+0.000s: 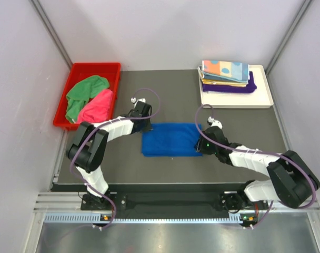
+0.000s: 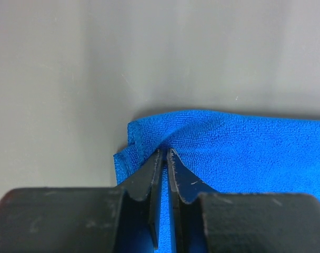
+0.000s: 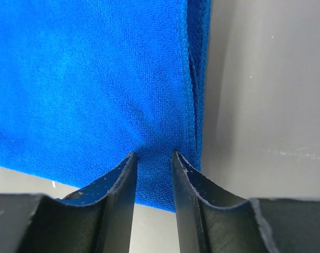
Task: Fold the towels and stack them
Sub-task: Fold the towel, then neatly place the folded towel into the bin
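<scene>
A royal blue towel (image 1: pixel 170 139) lies folded in a flat rectangle on the dark mat between the arms. My left gripper (image 1: pixel 147 126) is at its far left corner, and in the left wrist view its jaws (image 2: pixel 165 153) are nearly together with a ridge of blue towel (image 2: pixel 244 153) between them. My right gripper (image 1: pixel 200 140) is at the towel's right edge, where its jaws (image 3: pixel 153 154) straddle a puckered strip of the blue towel (image 3: pixel 86 79) beside the hemmed edge. A green towel (image 1: pixel 83 92) and a pink towel (image 1: pixel 97 108) lie crumpled in the red bin (image 1: pixel 97 65).
A white tray (image 1: pixel 262 100) at the back right holds a stack of folded towels (image 1: pixel 226 76), with a dotted orange-pink one on top and a purple one (image 1: pixel 236 88) at the bottom. The red bin stands at the back left, and pale walls close in both sides.
</scene>
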Robot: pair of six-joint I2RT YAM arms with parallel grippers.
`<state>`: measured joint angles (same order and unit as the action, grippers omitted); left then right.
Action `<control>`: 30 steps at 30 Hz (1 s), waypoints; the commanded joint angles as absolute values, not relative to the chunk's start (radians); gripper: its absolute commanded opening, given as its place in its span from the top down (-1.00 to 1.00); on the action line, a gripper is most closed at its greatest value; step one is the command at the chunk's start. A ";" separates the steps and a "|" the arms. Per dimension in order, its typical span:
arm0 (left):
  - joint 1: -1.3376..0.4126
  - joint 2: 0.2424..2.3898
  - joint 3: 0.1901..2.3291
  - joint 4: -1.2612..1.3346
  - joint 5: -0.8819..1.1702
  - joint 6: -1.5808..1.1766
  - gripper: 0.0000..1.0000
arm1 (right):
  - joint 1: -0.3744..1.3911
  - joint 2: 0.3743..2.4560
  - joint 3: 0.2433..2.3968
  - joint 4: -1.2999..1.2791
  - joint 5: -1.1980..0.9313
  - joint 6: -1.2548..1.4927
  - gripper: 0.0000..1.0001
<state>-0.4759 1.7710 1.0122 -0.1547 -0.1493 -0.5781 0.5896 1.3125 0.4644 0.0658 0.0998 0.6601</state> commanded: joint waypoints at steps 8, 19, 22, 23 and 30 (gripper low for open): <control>-0.463 1.723 1.060 -0.196 -0.114 -0.520 0.50 | 0.545 1.149 0.554 -0.126 0.117 0.592 0.17; -0.624 1.603 1.147 -0.293 -0.146 -0.521 0.43 | 0.347 1.311 0.686 -0.123 -0.081 0.416 -0.15; -0.673 1.611 1.131 -0.276 -0.126 -0.557 0.46 | 0.342 1.367 0.699 -0.080 -0.146 0.390 -0.19; -0.693 1.614 1.126 -0.273 -0.123 -0.575 0.46 | 0.342 1.376 0.701 -0.071 -0.156 0.388 -0.22; -0.798 1.712 1.075 -0.167 -0.074 -0.637 0.47 | 0.362 1.459 0.695 -0.025 -0.170 0.411 -0.23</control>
